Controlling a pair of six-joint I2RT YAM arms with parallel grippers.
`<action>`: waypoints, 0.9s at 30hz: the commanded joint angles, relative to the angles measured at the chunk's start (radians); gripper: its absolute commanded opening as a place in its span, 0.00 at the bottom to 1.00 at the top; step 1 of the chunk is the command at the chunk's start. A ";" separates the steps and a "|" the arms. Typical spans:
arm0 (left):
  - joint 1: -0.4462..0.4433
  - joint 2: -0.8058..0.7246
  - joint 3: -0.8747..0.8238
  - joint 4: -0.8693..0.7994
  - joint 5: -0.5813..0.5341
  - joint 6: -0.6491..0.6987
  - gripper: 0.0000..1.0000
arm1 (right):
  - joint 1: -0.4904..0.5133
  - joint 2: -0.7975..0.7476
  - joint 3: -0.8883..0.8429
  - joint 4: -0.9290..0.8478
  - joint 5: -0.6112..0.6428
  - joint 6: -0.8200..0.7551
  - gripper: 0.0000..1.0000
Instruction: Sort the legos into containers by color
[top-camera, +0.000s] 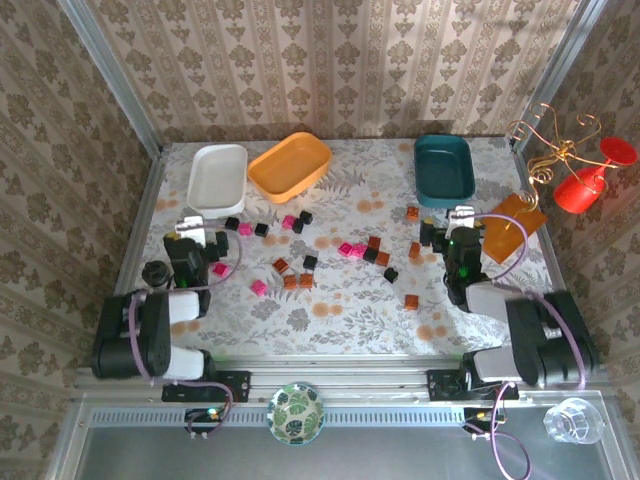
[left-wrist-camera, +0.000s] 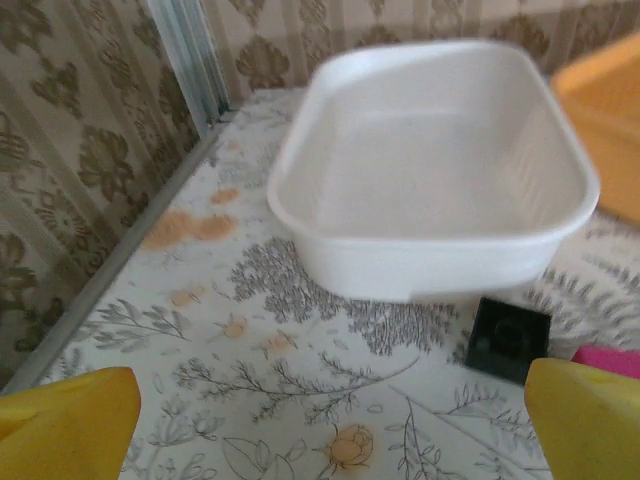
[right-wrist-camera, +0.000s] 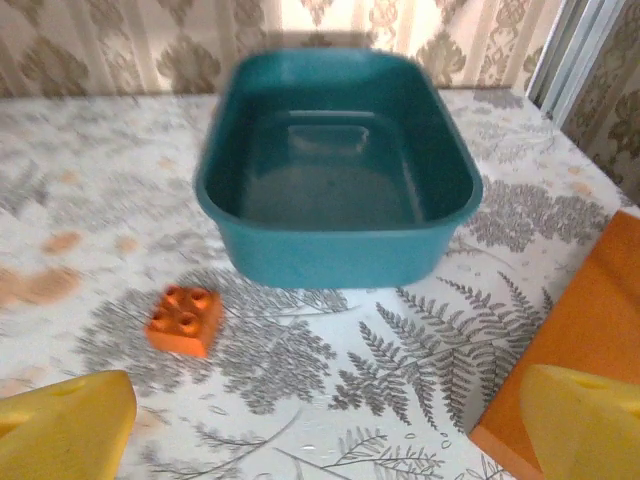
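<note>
Floral table (top-camera: 350, 310): white tray (left-wrist-camera: 430, 170) blurred, pink lego (left-wrist-camera: 610, 358) half hidden; left fingers (left-wrist-camera: 70, 425), right fingers (right-wrist-camera: 60, 425) wide.

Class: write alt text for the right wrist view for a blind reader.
An empty dark teal tray sits on a floral tablecloth, one orange lego before its left corner. Yellow fingers, spread wide, frame the bottom corners; an orange card lies at right.

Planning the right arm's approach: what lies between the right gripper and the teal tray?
Right wrist view: bare tablecloth between right gripper and teal tray, with one orange brick toward the left.
</note>
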 joint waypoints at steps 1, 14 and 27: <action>0.019 -0.166 0.090 -0.247 -0.005 -0.142 1.00 | -0.006 -0.211 0.072 -0.236 0.029 0.135 1.00; -0.050 0.192 0.613 -0.775 0.371 -0.380 0.99 | 0.176 -0.217 0.249 -0.553 -0.069 0.320 1.00; -0.048 0.740 1.251 -1.030 0.506 -0.341 1.00 | 0.221 -0.201 0.210 -0.574 -0.040 0.341 1.00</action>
